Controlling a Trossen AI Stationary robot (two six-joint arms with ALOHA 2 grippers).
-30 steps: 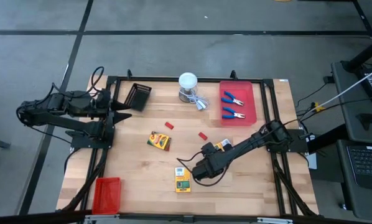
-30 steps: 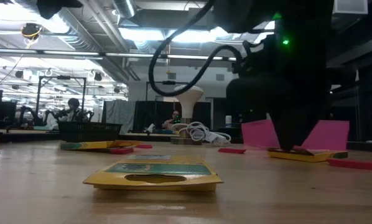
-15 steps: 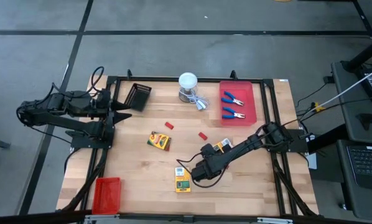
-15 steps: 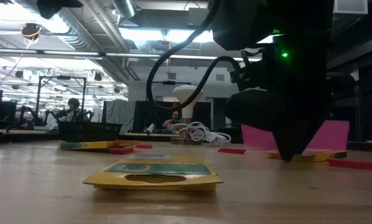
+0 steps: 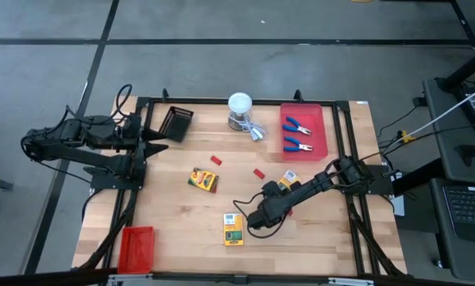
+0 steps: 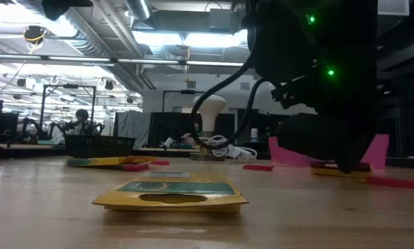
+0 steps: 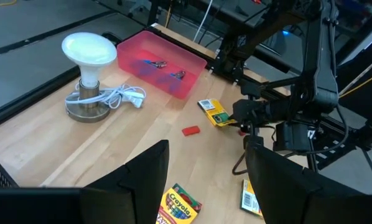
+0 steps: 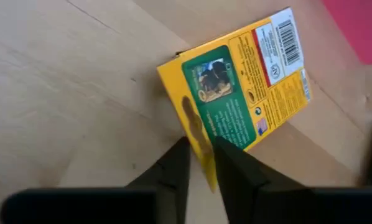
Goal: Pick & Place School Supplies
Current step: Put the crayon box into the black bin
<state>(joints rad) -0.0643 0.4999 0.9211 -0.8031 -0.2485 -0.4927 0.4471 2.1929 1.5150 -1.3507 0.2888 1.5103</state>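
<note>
The right gripper (image 8: 201, 163) is low over the worktop (image 5: 174, 222), its two dark fingers (image 8: 173, 171) drawn close, pinching the edge of a yellow-and-green crayon box (image 8: 239, 96). The box runs forward from the fingertips, barcode end farthest away, toward the pink tray (image 5: 304, 131). From above, this box (image 5: 286, 182) shows just beside the right arm's wrist, right of worktop centre.

A second crayon box (image 5: 233, 229) lies flat in front of that gripper, close but apart from it. A third (image 5: 203, 179) lies near the middle of the worktop, well apart. Two small red blocks (image 5: 216, 160) rest between the third box and the tray. Two blue-handled pliers (image 5: 298, 125) lie inside the pink tray.

The left gripper (image 5: 160, 137) waits at the left edge beside a black tray (image 5: 175, 123), fingers spread, holding nothing.
</note>
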